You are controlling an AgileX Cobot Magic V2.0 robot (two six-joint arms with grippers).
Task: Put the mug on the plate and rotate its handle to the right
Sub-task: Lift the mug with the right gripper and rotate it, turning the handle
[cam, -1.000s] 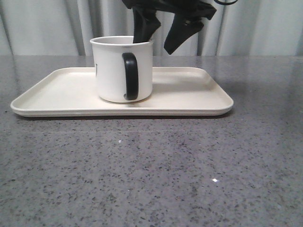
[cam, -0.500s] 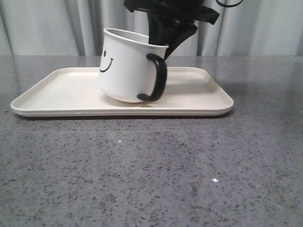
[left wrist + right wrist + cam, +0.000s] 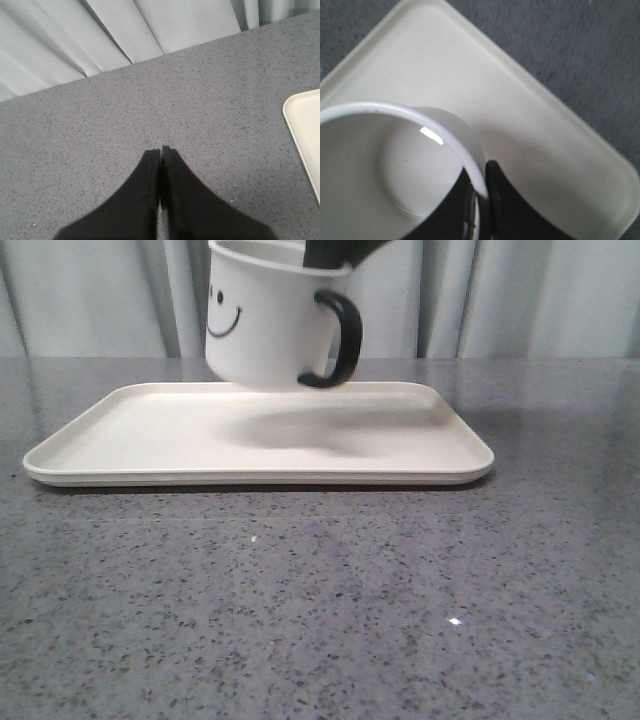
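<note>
The white mug [image 3: 265, 320] with a black smiley face hangs in the air above the cream plate [image 3: 150, 440], clear of its surface. Its black handle [image 3: 338, 340] points right. My right gripper [image 3: 335, 252] is shut on the mug's rim above the handle, one finger inside and one outside. In the right wrist view the gripper [image 3: 481, 180] pinches the mug [image 3: 385, 165] by its rim, with the plate [image 3: 520, 115] below. My left gripper [image 3: 160, 150] is shut and empty over bare grey table, with the plate's corner [image 3: 305, 125] off to the side.
A grey speckled table [image 3: 320, 610] spreads in front of the plate. Pale curtains [image 3: 90, 300] hang behind the table's far edge.
My right gripper closed on the mug's rim, turned the handle from facing front to pointing right, tilted the mug, then lifted it off the plate.
</note>
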